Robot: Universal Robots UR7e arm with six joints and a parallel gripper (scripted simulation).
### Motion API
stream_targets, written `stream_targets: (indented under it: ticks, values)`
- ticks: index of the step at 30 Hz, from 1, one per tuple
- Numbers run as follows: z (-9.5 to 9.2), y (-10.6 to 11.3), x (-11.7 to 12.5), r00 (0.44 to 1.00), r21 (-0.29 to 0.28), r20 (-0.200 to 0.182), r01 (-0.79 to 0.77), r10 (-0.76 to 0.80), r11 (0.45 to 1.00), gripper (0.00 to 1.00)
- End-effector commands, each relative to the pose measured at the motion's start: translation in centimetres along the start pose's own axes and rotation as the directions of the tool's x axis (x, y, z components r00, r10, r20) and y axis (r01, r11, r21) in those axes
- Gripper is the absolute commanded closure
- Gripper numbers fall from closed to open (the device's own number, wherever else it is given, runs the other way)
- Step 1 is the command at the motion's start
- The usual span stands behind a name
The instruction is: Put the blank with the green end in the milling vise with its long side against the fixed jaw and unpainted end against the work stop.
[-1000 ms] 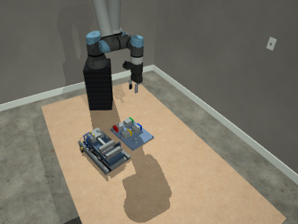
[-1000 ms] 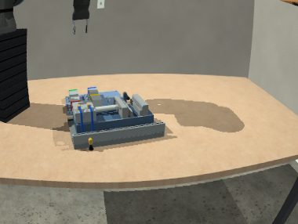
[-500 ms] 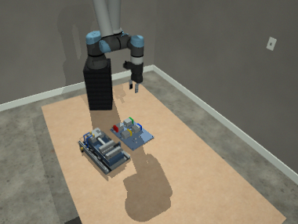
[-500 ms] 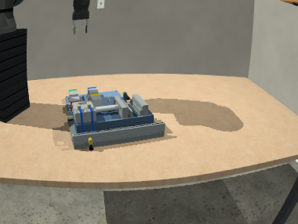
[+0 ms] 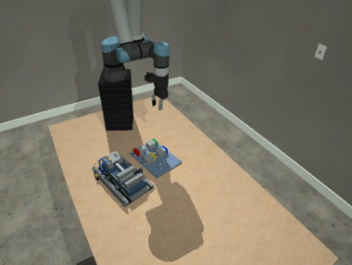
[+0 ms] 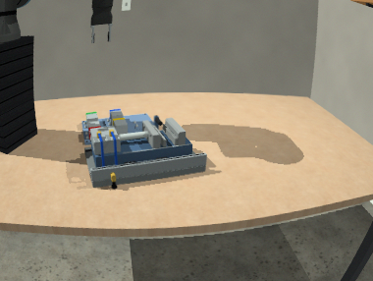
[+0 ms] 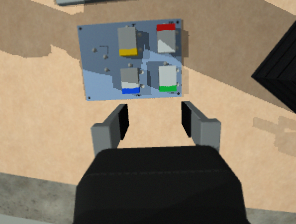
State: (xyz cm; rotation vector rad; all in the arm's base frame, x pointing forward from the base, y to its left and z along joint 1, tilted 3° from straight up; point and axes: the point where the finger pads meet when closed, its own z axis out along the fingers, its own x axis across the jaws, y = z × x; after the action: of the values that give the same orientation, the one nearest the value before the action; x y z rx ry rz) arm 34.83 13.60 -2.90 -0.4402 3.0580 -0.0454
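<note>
Top view looking steeply down from afar at the milling vise [image 5: 122, 178], exterior view facing it low and nearer, wrist view looking straight down beside it, all sharing the plate [image 7: 100, 75].

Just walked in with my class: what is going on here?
A single robot arm holds its pincer open and empty, high above a plate carrying four blanks. The green-ended blank lies on the plate beside the blue-ended one, untouched. The milling vise next to the plate holds no blank yet.
</note>
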Motion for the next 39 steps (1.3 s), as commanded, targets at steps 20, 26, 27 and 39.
stream_targets:
  ticks: [20,26,27,39]
  values:
    - [-0.03,-0.65,-0.16,1.000,0.000,0.001,0.000,0.000,1.000,0.00]
    - [-0.03,-0.65,-0.16,1.000,0.000,0.001,0.000,0.000,1.000,0.00]
    - [-0.03,-0.65,-0.16,1.000,0.000,0.001,0.000,0.000,1.000,0.00]
    - [-0.03,-0.64,-0.16,1.000,0.000,0.001,0.000,0.000,1.000,0.00]
